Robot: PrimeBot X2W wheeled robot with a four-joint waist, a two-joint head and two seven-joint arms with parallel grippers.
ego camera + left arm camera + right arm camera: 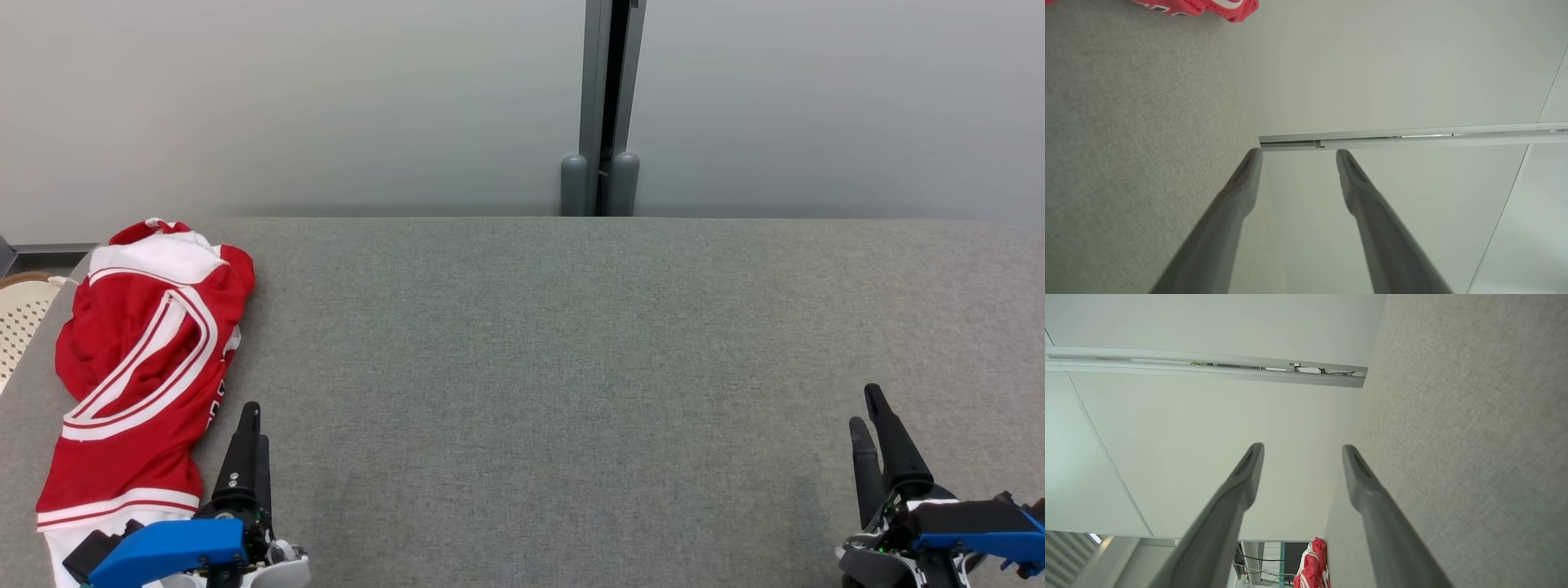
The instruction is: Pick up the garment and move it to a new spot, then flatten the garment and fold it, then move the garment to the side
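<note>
At the far left, past the edge of the surface (555, 367), a pale perforated object (20, 314) showed partly. Next to it, on the left end of the grey, cloth-covered surface, lay the garment (139, 367), a red shirt with white bands, crumpled into a long heap that ran from near the back edge toward the front. Just to the right of its lower part stood the left fingers (242, 457), pointing away from the robot. In the left wrist view these fingers (1237, 192) were spread wide with nothing between them, and the garment (1208, 6) lay apart from them at the top corner.

The middle of the surface was bare grey cloth. Behind it rose a pale wall with a grey upright post (604, 106).

At the lower right, well apart from the garment, stood the right fingers (898, 445), also pointing away. In the right wrist view they (1367, 486) were spread wide and empty, with the garment (1312, 565) small and far off between them at the surface's far end.
</note>
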